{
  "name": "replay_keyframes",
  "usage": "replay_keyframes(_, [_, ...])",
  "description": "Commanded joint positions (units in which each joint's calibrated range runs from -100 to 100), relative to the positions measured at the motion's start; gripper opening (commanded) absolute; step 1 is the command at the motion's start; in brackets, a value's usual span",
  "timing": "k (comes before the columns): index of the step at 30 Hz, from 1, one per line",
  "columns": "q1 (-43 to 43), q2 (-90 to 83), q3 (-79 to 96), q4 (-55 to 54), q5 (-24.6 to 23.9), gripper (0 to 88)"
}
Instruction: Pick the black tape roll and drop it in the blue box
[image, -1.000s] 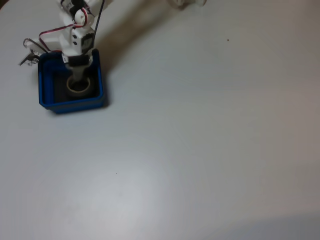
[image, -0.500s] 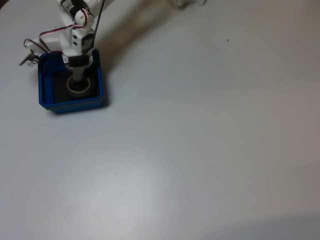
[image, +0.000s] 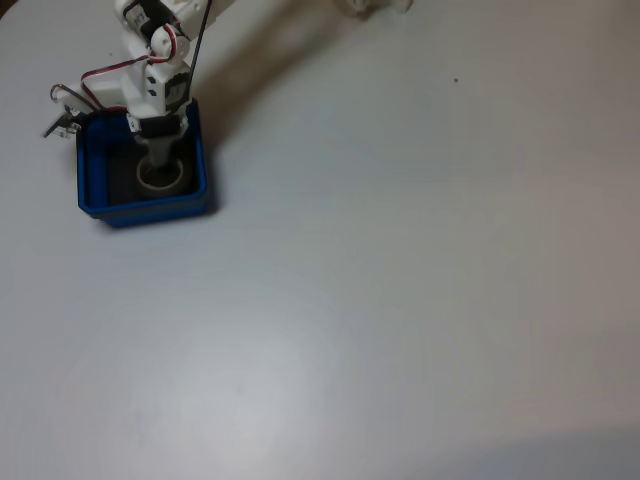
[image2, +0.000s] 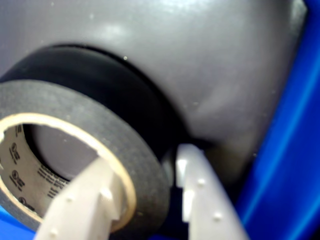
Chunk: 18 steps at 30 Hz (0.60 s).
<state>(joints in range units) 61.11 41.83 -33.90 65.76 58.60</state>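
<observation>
The wrist view shows the end effector (image2: 150, 192) straddling the wall of the black tape roll (image2: 100, 135), one finger inside its pale core, over the grey floor of the blue box (image2: 290, 150). The fixed view places the blue box (image: 90, 185) near the tabletop's (image: 400, 280) left edge; arm hides the grip.

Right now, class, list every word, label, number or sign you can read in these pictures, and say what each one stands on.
No text can be quoted.
Dark printed marks and small round symbols run along the pale inner core of the black tape roll in the wrist view: too blurred to read.
The blue box, the gripper and the table carry no legible print.
</observation>
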Motion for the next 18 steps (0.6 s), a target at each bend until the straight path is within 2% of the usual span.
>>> replay_keyframes(1, [0.3, -1.1, -3.7, -0.8, 0.4, 2.0])
replay_keyframes(6, [0.4, -1.2, -3.7, -0.8, 0.8, 2.1])
replay_keyframes(10, [0.6, -1.2, -3.7, -0.8, 3.1, 7.1])
replay_keyframes(18, [0.6, -1.3, -3.7, -0.8, 3.2, 11.0])
